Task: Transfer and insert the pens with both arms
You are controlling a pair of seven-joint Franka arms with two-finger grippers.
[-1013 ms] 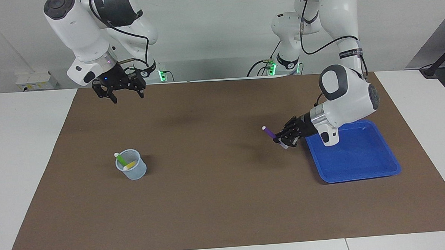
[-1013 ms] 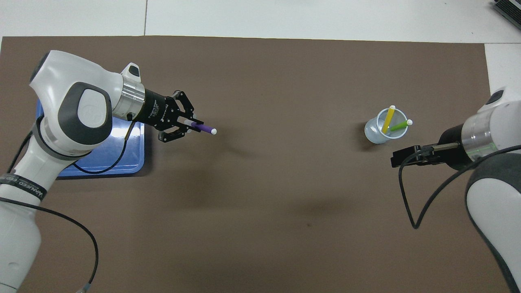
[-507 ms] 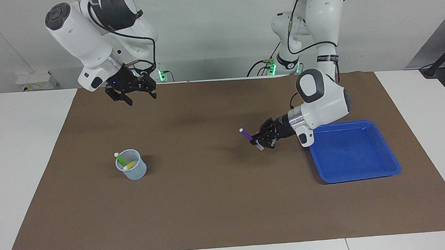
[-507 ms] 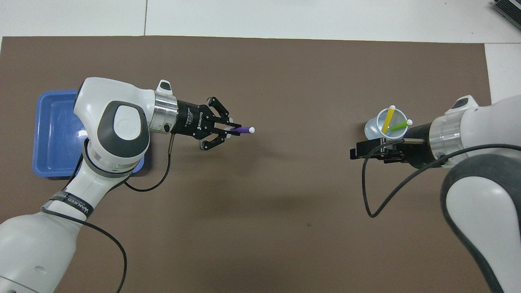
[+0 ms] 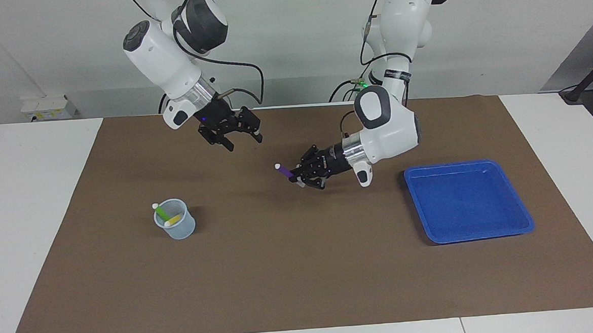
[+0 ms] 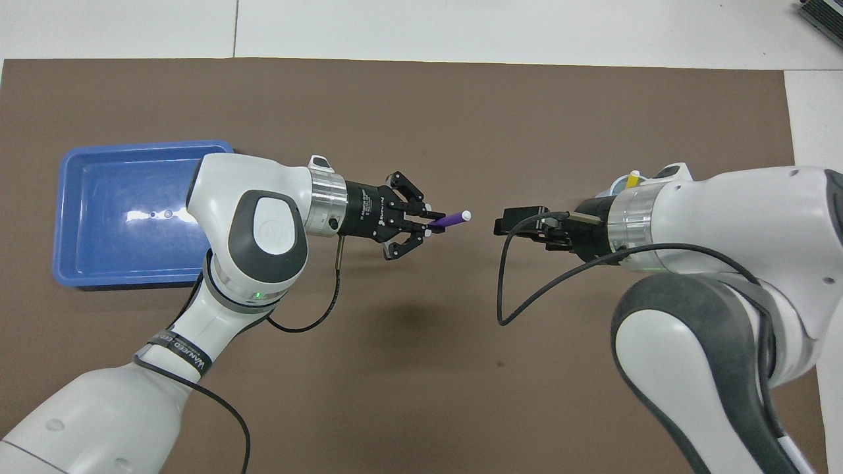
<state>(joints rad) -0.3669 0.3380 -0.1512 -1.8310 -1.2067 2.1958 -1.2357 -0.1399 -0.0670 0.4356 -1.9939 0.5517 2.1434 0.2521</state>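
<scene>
The left gripper (image 5: 297, 178) is up in the air over the middle of the brown mat (image 5: 302, 283). Its two fingers are closed tight on the purple pen (image 5: 285, 171). The pen sticks out of the gripper at a slant. Its white cap points up and toward the right arm's end of the table.

The right gripper (image 5: 244, 141) hangs in the air too, over the middle of the mat. Its fingers are spread open and it holds nothing. In the overhead view the two grippers face each other, with a small gap between the pen's white tip and the right gripper (image 6: 504, 220).

A clear plastic cup (image 5: 176, 226) stands on the mat toward the right arm's end of the table. The green pen (image 5: 162, 211) and the yellow pen (image 5: 174, 220) are inside it and lean on its rim. From overhead the right arm hides most of the cup, and only the top of the yellow pen (image 6: 633, 178) peeks out.

A blue tray (image 5: 513, 228) lies flat on the mat toward the left arm's end of the table.
</scene>
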